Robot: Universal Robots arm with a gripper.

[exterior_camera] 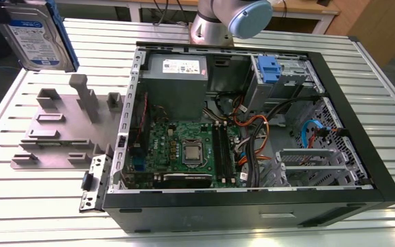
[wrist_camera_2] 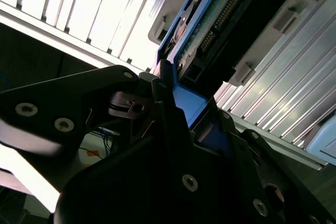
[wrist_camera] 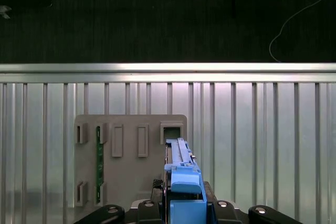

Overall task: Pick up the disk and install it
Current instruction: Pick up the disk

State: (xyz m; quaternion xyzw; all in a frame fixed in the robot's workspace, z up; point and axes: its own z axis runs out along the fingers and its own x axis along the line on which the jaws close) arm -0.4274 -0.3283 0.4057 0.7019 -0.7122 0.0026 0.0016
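Note:
The disk (exterior_camera: 36, 33), a silver drive with a white-and-blue label in a blue frame, hangs upright in the air at the far corner on the exterior view's left, above the grey slotted holder (exterior_camera: 67, 128). In the first wrist view the disk (wrist_camera: 181, 163) is seen edge-on, with my gripper (wrist_camera: 185, 205) shut on its blue frame and the holder (wrist_camera: 131, 156) below it. The second wrist view shows the disk's green circuit-board side (wrist_camera_2: 220, 9) and the black fingers (wrist_camera_2: 163, 103) clamped on the blue frame.
An open computer case (exterior_camera: 362, 154) lies on the slatted metal table (exterior_camera: 19, 206), with motherboard, cables and a grey power supply (exterior_camera: 173, 77) inside. A drive bay with a blue clip (exterior_camera: 269, 69) sits at its far side. The arm's base (exterior_camera: 228, 20) stands behind the case.

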